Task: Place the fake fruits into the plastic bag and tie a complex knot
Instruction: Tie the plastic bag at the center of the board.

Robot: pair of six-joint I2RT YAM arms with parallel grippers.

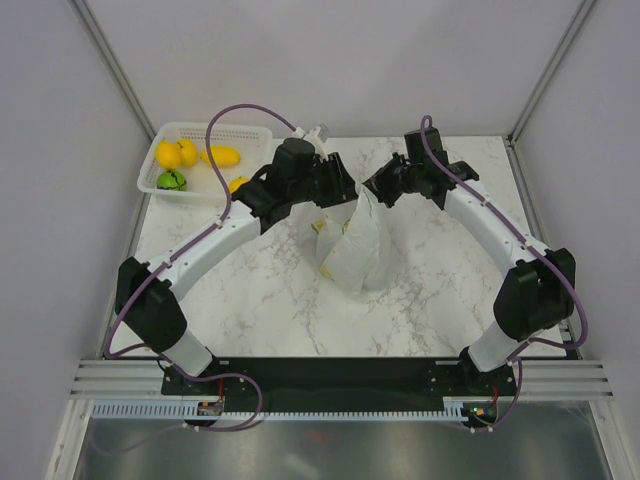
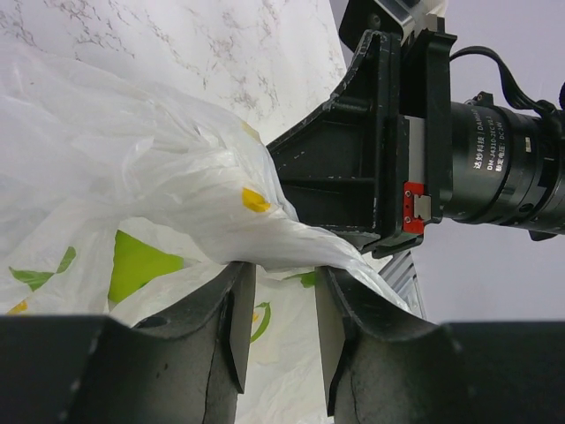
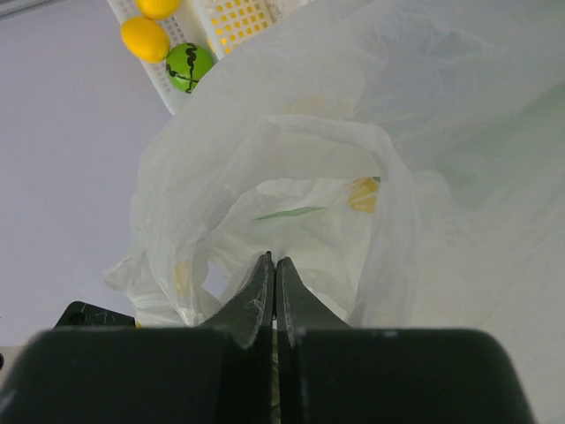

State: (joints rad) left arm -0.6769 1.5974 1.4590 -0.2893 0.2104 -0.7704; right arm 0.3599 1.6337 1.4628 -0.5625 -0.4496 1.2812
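Top external view: a thin, translucent white plastic bag (image 1: 352,250) printed with lemons stands mid-way across the white marbled bench (image 1: 250,300), its top drawn up between the left gripper (image 1: 345,190) and right gripper (image 1: 376,190). Small glossy yellow and green fake fruits (image 1: 185,155) lie in a rigid white perforated basket (image 1: 146,172) at the far left. Left wrist view: the left gripper's fingers (image 2: 234,327) stand apart, with bag film draped across their tips. Right wrist view: the right gripper's fingers (image 3: 260,296) are pressed together, pinching bag film.
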